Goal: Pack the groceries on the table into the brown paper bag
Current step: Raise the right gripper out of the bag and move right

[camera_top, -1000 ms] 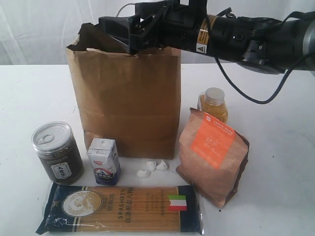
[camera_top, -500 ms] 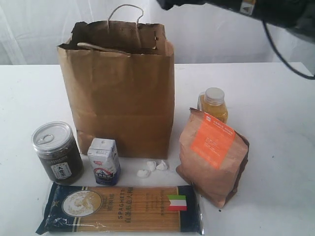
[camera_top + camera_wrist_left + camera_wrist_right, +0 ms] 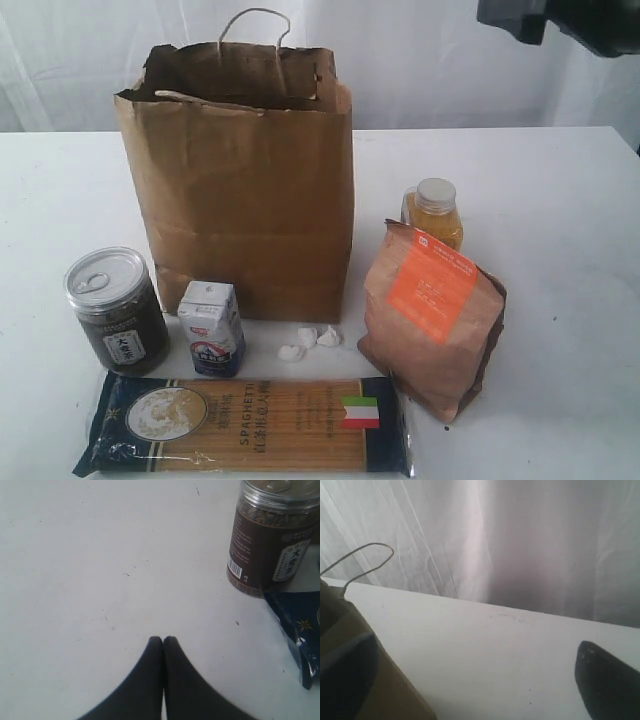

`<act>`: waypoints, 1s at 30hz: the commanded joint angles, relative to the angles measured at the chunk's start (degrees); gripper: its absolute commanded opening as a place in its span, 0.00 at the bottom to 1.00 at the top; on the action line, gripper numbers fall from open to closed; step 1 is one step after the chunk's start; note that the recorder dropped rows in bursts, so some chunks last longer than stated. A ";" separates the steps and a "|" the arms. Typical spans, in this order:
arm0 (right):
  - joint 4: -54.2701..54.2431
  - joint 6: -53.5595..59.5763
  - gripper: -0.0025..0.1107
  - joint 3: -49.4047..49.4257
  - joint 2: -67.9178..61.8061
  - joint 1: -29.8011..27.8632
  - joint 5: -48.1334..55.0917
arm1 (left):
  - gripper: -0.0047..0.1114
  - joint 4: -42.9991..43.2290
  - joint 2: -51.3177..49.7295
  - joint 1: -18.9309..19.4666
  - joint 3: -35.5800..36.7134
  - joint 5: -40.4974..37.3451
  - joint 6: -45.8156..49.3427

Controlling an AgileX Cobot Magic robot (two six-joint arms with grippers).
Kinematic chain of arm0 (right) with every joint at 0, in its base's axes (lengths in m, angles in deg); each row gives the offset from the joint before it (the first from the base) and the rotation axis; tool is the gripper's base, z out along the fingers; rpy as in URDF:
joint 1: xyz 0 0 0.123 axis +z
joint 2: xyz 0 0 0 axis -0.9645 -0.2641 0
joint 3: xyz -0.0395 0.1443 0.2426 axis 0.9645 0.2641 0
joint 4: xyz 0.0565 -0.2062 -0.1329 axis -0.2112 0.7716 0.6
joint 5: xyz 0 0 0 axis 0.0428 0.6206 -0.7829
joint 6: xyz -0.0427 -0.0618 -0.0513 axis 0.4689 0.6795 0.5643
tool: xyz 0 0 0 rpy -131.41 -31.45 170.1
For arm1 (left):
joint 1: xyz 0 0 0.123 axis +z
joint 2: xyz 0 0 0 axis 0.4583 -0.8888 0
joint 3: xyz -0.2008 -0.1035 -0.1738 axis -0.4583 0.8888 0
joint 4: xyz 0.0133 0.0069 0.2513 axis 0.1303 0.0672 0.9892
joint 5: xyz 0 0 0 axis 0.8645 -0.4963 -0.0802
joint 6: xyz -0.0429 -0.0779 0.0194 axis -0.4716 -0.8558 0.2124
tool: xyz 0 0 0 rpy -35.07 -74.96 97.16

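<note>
My right arm (image 3: 570, 20) has swung off the bag (image 3: 245, 190) into the top right corner, and the bag has settled a little leftward. It stands upright in the middle of the desk (image 3: 560, 180), mouth open. Five groceries wait around its front: the spaghetti (image 3: 245, 420) lying flat nearest the camera, the pouch (image 3: 430, 320) on the right, the jar (image 3: 115, 310), the carton (image 3: 212, 328), and the bottle (image 3: 435, 212) behind the pouch. I judge the next pick is on the right, so I would drop onto the pouch from above. I would grip its folded top and lift well clear of the bag's crumpled rim and loose handle. The right claw (image 3: 470, 652) hangs high, spread wide and empty. The left claw (image 3: 163, 642) sits low over the desk near the jar, pinched shut on nothing.
</note>
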State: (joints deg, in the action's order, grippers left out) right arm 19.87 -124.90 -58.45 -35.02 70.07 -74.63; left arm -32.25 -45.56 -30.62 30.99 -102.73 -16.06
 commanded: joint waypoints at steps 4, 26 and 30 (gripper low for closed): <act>1.92 1.12 0.95 0.52 -0.01 -2.98 -6.00 | 0.04 -0.18 0.19 -0.40 0.22 -1.37 -0.05; -16.48 16.95 0.95 2.67 -0.01 -0.70 -5.70 | 0.04 -0.18 0.19 -0.40 0.22 -1.37 -0.05; -32.04 32.64 0.95 5.59 -0.01 1.99 0.94 | 0.04 -0.18 0.19 -0.40 0.22 -1.37 -0.05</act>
State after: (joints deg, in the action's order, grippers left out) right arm -1.74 -103.71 -54.61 -35.02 70.32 -79.20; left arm -32.25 -45.56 -30.62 30.99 -102.73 -16.06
